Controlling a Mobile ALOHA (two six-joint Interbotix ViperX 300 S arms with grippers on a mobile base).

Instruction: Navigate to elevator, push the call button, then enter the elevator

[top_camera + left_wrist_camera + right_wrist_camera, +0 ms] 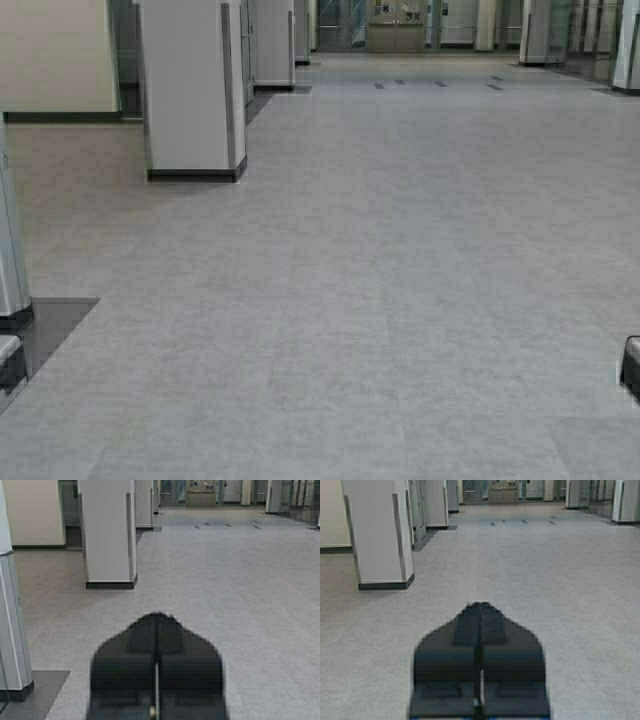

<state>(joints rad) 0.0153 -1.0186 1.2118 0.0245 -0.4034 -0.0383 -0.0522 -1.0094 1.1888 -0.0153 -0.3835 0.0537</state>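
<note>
The elevator and the call button are out of view. I face a wide lobby of pale grey floor tiles (pixel 380 300). My left gripper (pixel 157 615) is held high above the floor, pointing ahead, its black fingers pressed together with nothing between them. My right gripper (pixel 480 604) is held the same way, shut and empty. In the high view only a dark corner of each arm shows, the left arm (pixel 8 362) at the left edge and the right arm (pixel 631 366) at the right edge.
A white square pillar (pixel 192 90) with a dark base stands ahead on the left, with more pillars (pixel 272 45) behind it. A grey metal post (pixel 10 250) rises at the near left beside a dark floor patch (pixel 55 325). Glass doors (pixel 395 25) close the far end.
</note>
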